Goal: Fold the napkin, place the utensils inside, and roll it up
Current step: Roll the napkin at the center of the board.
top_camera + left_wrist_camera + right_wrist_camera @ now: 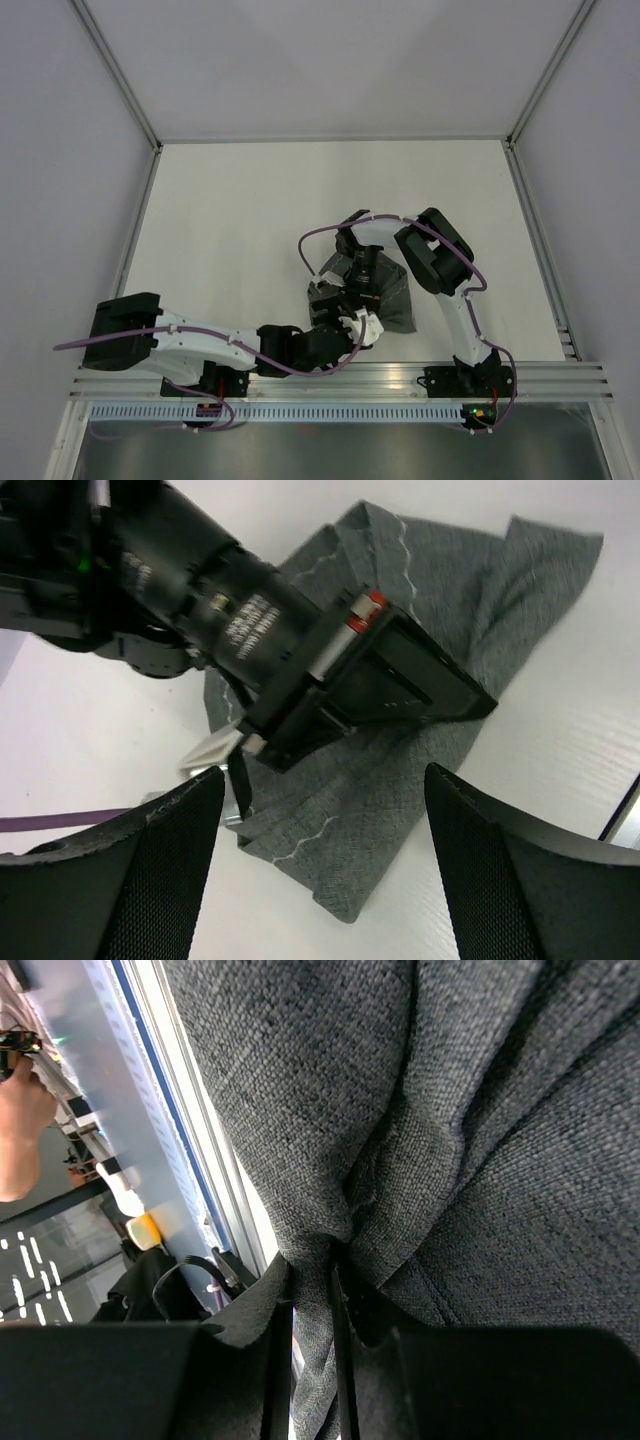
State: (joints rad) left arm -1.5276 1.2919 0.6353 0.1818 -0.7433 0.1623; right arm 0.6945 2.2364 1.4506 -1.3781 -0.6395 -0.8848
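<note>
The dark grey napkin (396,302) lies crumpled on the white table near the front edge. It also fills the right wrist view (470,1110). My right gripper (361,283) is shut on a bunched fold of it (312,1278). My left gripper (352,322) is open just in front of the cloth. In the left wrist view its fingers (110,880) stand wide apart above the napkin's near corner (345,850), touching nothing. The pale flat piece (208,750) that shows beside the cloth is part of the right gripper.
The aluminium rail (400,378) runs along the table's front edge, close in front of the napkin. The right arm's body (300,650) hangs over the cloth's middle. White walls enclose the table (300,200) on three sides.
</note>
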